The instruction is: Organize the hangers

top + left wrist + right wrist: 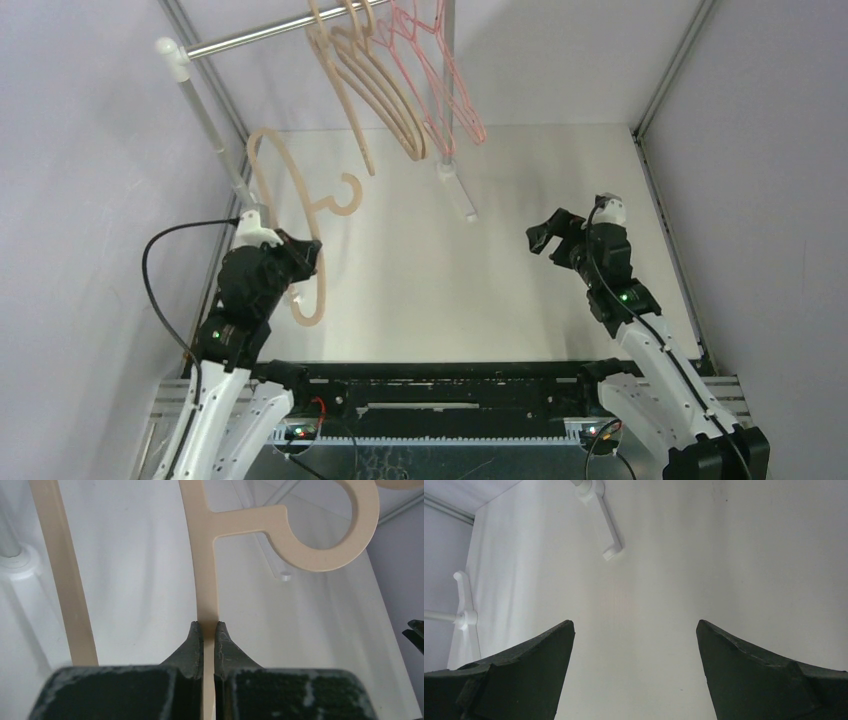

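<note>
My left gripper (pixel 306 262) is shut on a beige hanger (pixel 268 180) and holds it up at the left, below the rail. In the left wrist view the left gripper (pixel 208 625) pinches the hanger's straight bar (pixel 205 570), with its hook (pixel 330 545) ahead to the right. Several beige hangers (pixel 365 95) and thin pink ones (pixel 440 85) hang from the silver rail (pixel 262 36). My right gripper (pixel 541 238) is open and empty at the right; it also shows in the right wrist view (pixel 634 625) above bare tabletop.
The rail rests on white posts, the left post (pixel 200 105) close behind my left arm, the right post's foot (pixel 456 192) mid-table. White post feet (pixel 606 527) show in the right wrist view. Grey walls close in both sides.
</note>
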Action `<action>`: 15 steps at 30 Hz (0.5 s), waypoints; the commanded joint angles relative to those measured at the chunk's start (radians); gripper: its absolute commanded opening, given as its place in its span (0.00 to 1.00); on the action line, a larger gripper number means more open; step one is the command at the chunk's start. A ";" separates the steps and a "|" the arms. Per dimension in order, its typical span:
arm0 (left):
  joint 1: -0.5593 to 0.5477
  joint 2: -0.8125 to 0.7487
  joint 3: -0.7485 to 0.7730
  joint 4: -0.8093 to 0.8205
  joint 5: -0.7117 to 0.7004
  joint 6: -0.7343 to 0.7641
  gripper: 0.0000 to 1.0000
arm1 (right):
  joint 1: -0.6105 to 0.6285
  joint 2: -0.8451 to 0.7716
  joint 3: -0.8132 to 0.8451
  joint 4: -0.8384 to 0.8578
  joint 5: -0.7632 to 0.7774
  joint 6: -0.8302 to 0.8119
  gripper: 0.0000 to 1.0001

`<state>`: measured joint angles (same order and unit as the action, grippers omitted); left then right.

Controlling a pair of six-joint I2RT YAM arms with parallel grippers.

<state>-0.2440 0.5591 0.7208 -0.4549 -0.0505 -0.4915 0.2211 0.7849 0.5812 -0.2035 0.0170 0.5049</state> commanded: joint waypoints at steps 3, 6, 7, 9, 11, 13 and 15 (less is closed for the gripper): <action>0.041 -0.087 0.061 -0.094 0.010 0.033 0.00 | 0.034 0.012 0.012 0.053 0.016 0.002 1.00; 0.042 -0.094 0.084 -0.101 0.028 0.035 0.00 | 0.043 0.017 0.015 0.053 0.022 0.002 1.00; 0.043 -0.093 0.090 -0.093 0.038 0.033 0.00 | 0.046 0.017 0.018 0.049 0.027 0.002 1.00; 0.043 -0.077 0.111 -0.071 0.065 0.027 0.00 | 0.050 0.016 0.027 0.039 0.033 0.003 1.00; 0.044 -0.060 0.136 -0.045 0.087 0.020 0.00 | 0.050 0.009 0.033 0.033 0.039 0.001 1.00; 0.045 -0.036 0.166 -0.016 0.103 0.015 0.00 | 0.051 0.005 0.044 0.018 0.044 0.000 1.00; 0.045 -0.006 0.198 0.011 0.120 0.008 0.00 | 0.053 -0.001 0.063 0.001 0.049 -0.002 1.00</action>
<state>-0.2085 0.5095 0.8276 -0.5552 0.0090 -0.4881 0.2646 0.8028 0.5819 -0.2039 0.0414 0.5049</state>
